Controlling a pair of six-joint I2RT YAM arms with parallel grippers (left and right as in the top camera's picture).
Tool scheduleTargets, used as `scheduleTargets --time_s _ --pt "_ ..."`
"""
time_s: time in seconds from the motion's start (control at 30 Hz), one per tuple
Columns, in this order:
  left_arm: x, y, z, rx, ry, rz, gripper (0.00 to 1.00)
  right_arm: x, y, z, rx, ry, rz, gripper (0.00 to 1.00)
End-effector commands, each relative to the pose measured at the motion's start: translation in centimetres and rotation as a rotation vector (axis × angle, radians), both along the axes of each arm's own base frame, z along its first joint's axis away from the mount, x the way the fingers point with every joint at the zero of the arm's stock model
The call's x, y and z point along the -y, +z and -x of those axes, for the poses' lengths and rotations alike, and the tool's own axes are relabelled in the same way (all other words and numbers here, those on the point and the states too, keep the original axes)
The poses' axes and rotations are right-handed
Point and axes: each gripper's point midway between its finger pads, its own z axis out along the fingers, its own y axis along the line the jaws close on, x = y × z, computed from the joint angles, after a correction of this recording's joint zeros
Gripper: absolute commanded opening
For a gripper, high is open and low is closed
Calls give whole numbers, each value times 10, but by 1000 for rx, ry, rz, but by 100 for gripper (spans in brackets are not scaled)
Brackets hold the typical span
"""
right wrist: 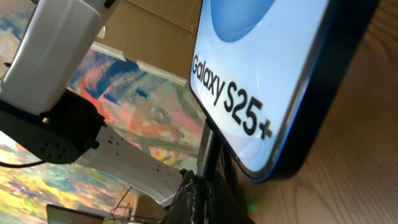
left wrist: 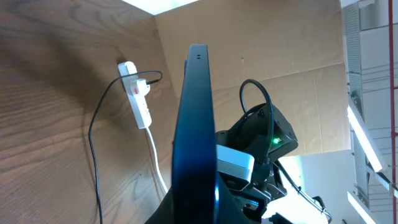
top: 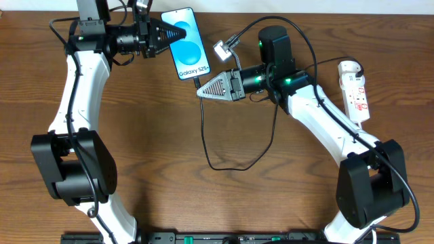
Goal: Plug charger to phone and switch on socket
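Brown wood-grain table carries the whole scene. Toward its far edge the phone is held up off the table, screen up, showing bright blue with a lighter circle and the words "Galaxy S25+". The left gripper has its fingers pinched onto the phone's left long side; in the left wrist view the phone appears edge-on, running straight out from between them. The right gripper sits just below the phone's bottom end, its fingers pressed together on the charger close to the free end. In the right wrist view the black plug tip rises from between those fingers and meets the phone's bottom edge, though the frames do not show how deep it sits in the port. From there the thin black cable drops toward the near side, loops across the wood and climbs back behind the right arm. The socket, a narrow white strip with red marks, lies well apart at the right side, with a white cord leaving one end; its switch position cannot be read.
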Motion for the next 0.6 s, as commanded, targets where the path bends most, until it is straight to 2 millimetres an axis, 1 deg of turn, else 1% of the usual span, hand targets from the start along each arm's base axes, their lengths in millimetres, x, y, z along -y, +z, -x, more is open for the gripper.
scheduleTargets --time_s 0.0,0.07,0.13,0.27,0.33,0.4,0.57 --pt "8 16 17 35 -65 40 7 6 4 -16 31 -63 9 1" --pt "6 16 16 35 -61 40 7 6 2 -14 10 -62 18 2" --pt "4 16 15 35 -56 39 7 7 -1 -13 -6 -61 28 7" --pt "-2 16 13 35 -43 39 7 8 -6 -10 -31 -58 46 25" --pt "-4 16 13 35 -37 39 7 9 -9 -9 -43 -57 53 31" --pt "-6 16 12 35 -32 39 7 9 -10 -8 -46 -55 57 34" --pt "-9 16 11 45 -25 37 7 9 -10 -7 -42 -54 57 38"
